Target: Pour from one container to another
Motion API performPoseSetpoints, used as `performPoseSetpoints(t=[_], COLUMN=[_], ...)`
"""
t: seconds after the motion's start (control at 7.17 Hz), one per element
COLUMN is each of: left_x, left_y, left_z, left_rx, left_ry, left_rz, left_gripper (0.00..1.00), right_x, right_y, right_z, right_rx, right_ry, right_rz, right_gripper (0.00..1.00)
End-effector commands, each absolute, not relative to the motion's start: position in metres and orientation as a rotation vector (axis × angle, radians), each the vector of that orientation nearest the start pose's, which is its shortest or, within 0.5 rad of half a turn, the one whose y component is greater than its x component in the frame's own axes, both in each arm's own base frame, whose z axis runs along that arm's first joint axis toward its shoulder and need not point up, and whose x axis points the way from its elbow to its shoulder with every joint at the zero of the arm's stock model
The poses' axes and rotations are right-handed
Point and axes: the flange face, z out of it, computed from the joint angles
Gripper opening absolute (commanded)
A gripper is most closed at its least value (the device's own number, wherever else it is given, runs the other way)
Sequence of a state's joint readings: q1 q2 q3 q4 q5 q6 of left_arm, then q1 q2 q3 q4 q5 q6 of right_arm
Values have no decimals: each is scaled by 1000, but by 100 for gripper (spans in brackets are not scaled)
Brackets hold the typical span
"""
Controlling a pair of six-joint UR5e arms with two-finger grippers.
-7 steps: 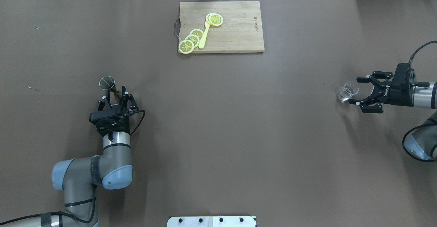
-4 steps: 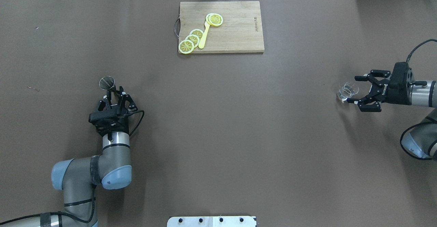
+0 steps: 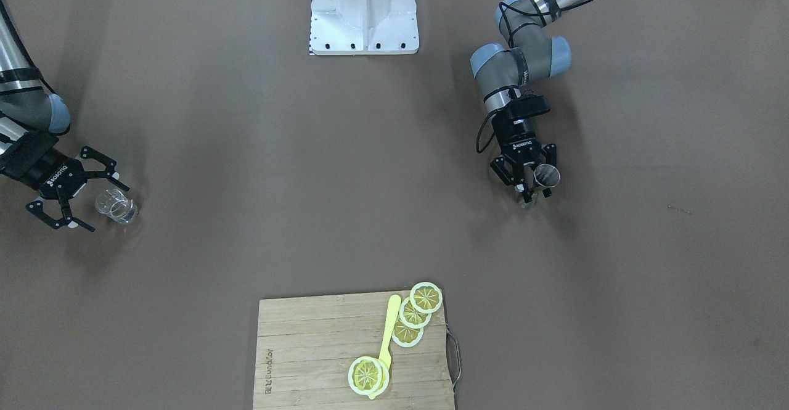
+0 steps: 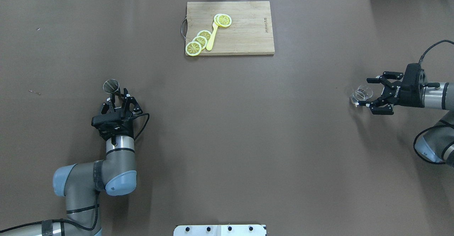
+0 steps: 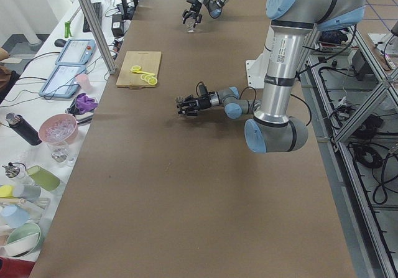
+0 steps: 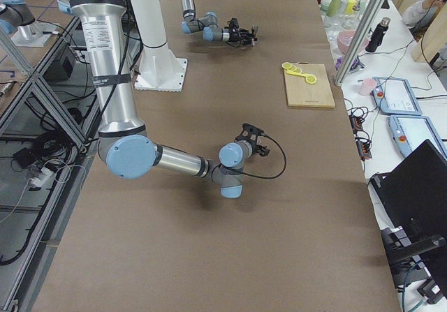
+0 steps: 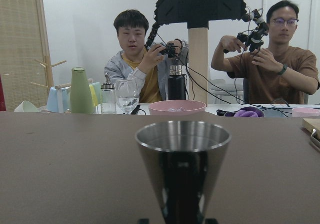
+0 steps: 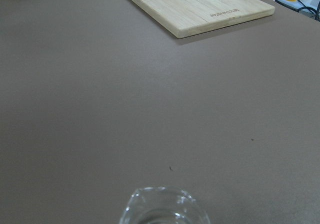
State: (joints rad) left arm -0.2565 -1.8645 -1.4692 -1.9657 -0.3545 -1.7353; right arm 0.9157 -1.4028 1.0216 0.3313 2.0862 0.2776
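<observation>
- Left gripper (image 4: 120,98) — fingers part open, either side of the upright steel jigger (image 4: 111,86), not gripping.
- Right gripper (image 4: 364,92) — fingers spread wide, small glass (image 4: 360,97) between the tips, unheld.

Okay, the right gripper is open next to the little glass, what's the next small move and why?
Probably ease the right gripper further forward around the glass. Its open fingers sit on either side of the glass, which stands upright, and the right wrist view shows it centred just ahead. It needs a firm hold before any lifting or pouring.

Silver left arm (image 4: 120,151), blue joint caps (image 4: 122,184); black tool (image 4: 120,99).
</observation>
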Motion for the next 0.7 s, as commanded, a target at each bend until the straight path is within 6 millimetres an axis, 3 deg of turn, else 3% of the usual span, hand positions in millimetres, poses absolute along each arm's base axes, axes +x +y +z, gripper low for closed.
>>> performPoseSetpoints(t=[0.0, 0.28, 0.42, 0.56], left_x=[531, 529, 529, 528], left_y=[-376, -380, -380, -380], left_z=[467, 464, 464, 460], left_rx=[1227, 1229, 1229, 1230], left_ry=[463, 463, 463, 462], left_rz=[-718, -725, -725, -720], left_gripper=[48, 43, 31, 6], right_x=[-259, -261, -264, -264], right_y=[-476, -475, -473, -473], right_z=[630, 630, 631, 631], right_rx=[1162, 1159, 1155, 1155], right_ry=[-1054, -1057, -1061, -1061], right_rz=[-689, -692, -696, -696], right_gripper=[100, 100, 100, 100])
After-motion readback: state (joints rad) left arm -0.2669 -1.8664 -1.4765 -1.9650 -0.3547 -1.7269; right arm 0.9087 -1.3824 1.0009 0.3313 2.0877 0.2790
